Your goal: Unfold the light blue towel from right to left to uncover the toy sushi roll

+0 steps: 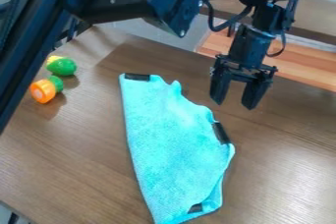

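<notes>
From my remote station I see a green-and-yellow toy (61, 66) near an orange-and-green toy (42, 91) (both rounded) on the brown table (39, 154).

The brown table (282, 169) carries a turquoise cloth (172, 144), green toy (62, 66) and orange toy (43, 91).

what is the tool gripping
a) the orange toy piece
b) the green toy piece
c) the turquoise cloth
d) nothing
d, since the two fingers of the tool stand apart with a bare gap between them, beside the turquoise cloth
</notes>
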Controlling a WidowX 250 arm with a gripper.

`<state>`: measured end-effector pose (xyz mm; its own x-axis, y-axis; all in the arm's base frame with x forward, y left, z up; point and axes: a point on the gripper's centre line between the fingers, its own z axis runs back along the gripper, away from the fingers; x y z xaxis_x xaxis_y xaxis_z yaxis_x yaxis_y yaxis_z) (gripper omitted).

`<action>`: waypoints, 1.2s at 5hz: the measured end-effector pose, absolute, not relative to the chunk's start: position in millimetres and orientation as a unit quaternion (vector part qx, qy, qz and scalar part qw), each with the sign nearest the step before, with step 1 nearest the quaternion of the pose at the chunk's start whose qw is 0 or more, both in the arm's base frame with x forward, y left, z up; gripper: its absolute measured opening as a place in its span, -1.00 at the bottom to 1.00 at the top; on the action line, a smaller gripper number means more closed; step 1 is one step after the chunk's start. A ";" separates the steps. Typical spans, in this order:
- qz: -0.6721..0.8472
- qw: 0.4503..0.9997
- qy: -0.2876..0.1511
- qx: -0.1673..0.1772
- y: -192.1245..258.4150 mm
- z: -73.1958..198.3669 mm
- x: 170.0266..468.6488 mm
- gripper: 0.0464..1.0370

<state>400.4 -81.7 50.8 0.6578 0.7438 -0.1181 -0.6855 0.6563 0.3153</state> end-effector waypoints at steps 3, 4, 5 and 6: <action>0.356 0.905 0.167 0.163 -89.3 7.5 370.1 0.93; 0.361 0.903 0.162 0.166 -88.3 7.1 371.1 0.93; 0.362 0.904 0.155 0.167 -87.1 6.5 372.8 0.93; 0.363 0.904 0.152 0.167 -86.6 4.5 372.9 0.92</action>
